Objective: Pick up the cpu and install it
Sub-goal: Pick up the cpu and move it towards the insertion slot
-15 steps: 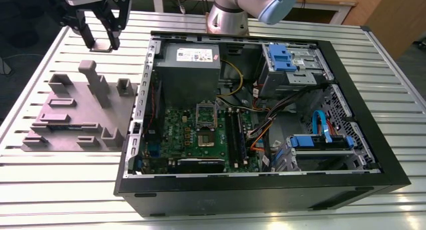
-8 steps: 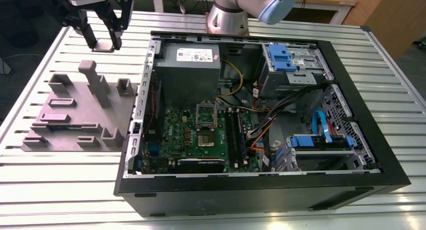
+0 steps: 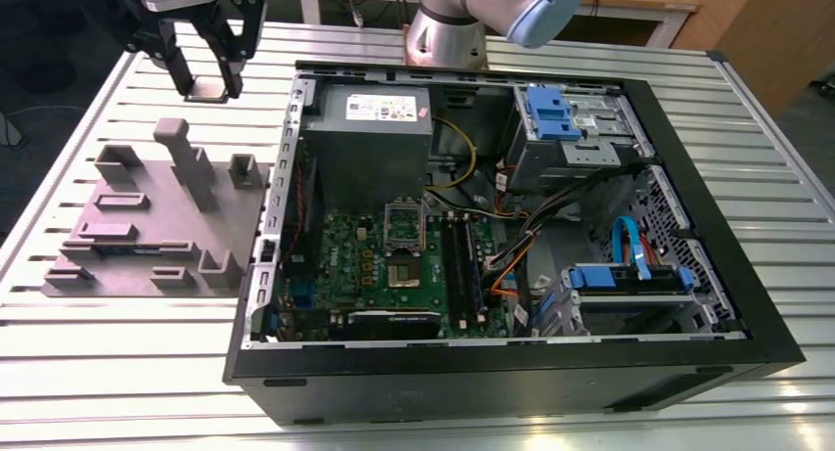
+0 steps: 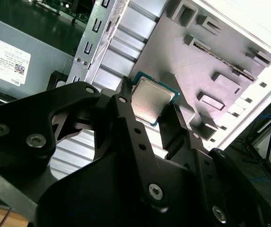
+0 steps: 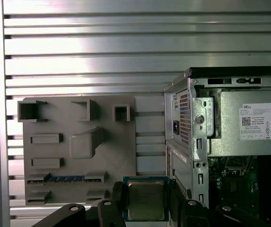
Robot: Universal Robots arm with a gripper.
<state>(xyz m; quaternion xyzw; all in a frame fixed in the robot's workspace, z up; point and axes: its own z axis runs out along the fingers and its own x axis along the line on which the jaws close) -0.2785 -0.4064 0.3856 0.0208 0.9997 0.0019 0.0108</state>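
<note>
Nearest to me, the ribbed silver aluminium tabletop [image 3: 131,373] carries a big black computer case [image 3: 522,383] lying on its side with the panel off, taking up the near edge and most of the side toward the exterior view's right. Inside it sits a green circuit board [image 3: 378,246] with a small square socket [image 3: 402,275] near its middle. Long black slots [image 3: 460,265] run beside the socket, and blue plastic drive brackets [image 3: 627,275] sit toward the exterior view's right. Further in is a grey metal box with a white label [image 3: 372,128]. Beside the case, toward the exterior view's left edge of the tabletop, lies a flat grey plastic fixture [image 3: 156,226] with raised blocks and pockets. A thin strip with blue patches [image 5: 64,178] sits in one of its slots. Beyond the fixture, close to the tabletop's far corner on the exterior view's left, the black two-fingered gripper [image 3: 209,79] hangs above the bare ribs. Its jaws are closed narrowly on the small square silvery cpu [image 3: 206,96] and pinch it by two opposite edges. Both wrist views show the chip [image 4: 152,101] flat between the fingers, with its metal top and thin blue-green rim facing the cameras. It hangs between the fixture's corner and the case's perforated wall [image 5: 185,120]. At the far edge stands the arm's pale silver base [image 3: 444,30].
</note>
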